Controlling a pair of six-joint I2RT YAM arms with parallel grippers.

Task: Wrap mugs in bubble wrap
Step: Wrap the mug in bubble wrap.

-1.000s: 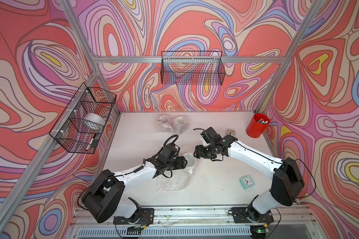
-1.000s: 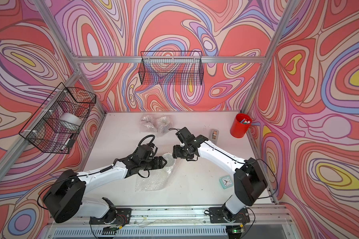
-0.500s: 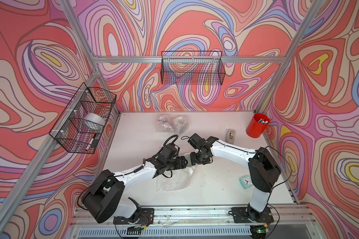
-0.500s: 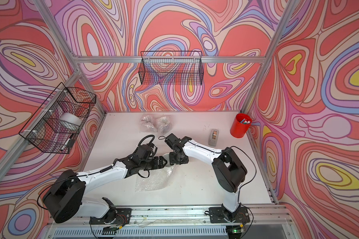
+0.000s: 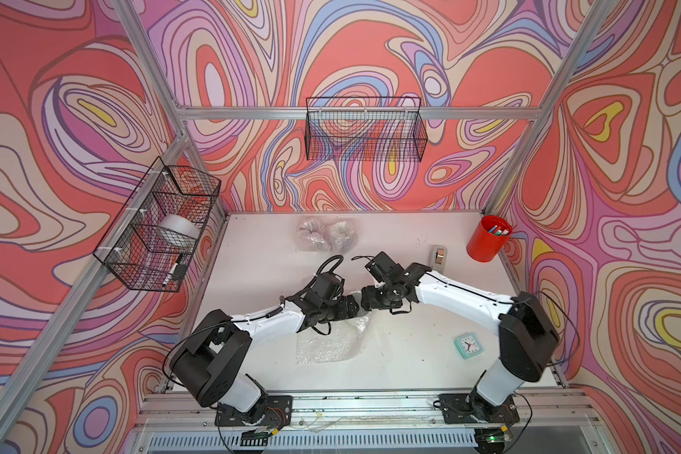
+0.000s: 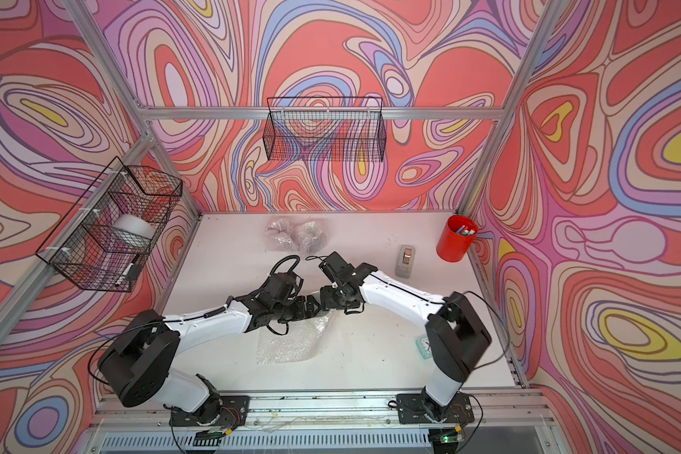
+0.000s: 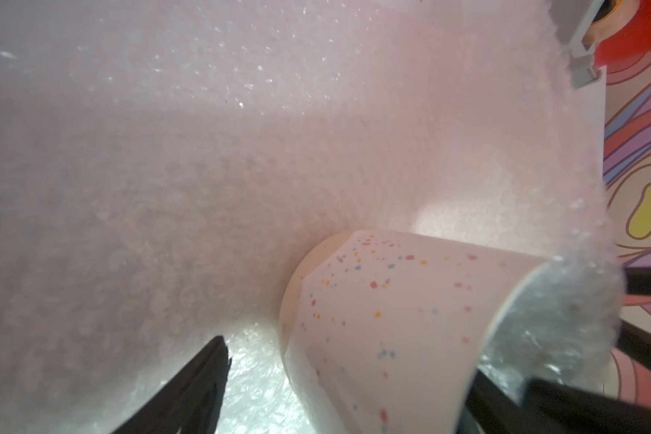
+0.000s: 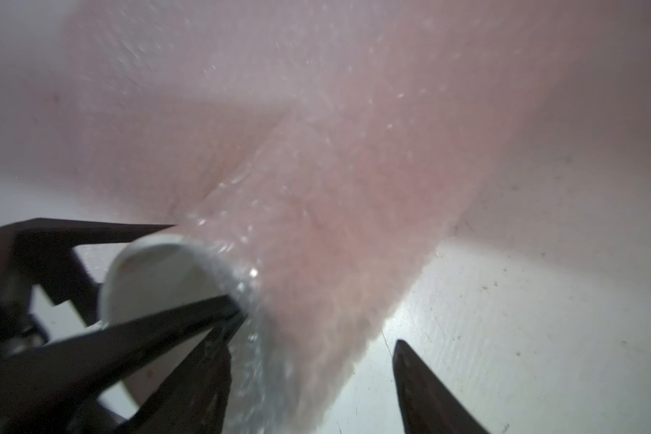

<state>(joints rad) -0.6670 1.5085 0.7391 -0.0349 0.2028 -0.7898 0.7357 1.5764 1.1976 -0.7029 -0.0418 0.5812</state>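
My left jaws and right jaws gaped around the mug [image 7: 391, 319] — gripping nothing. Unpinned, its bubble wrap [image 7: 203, 169] could spring open.

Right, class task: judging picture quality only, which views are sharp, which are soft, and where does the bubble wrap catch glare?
In both top views, sharp and evenly lit, the bubble wrap glinting faintly; left wrist view, wrap a milky blur, the speckled mug clearer; right wrist view, all soft, glare specks by the mug's rim.
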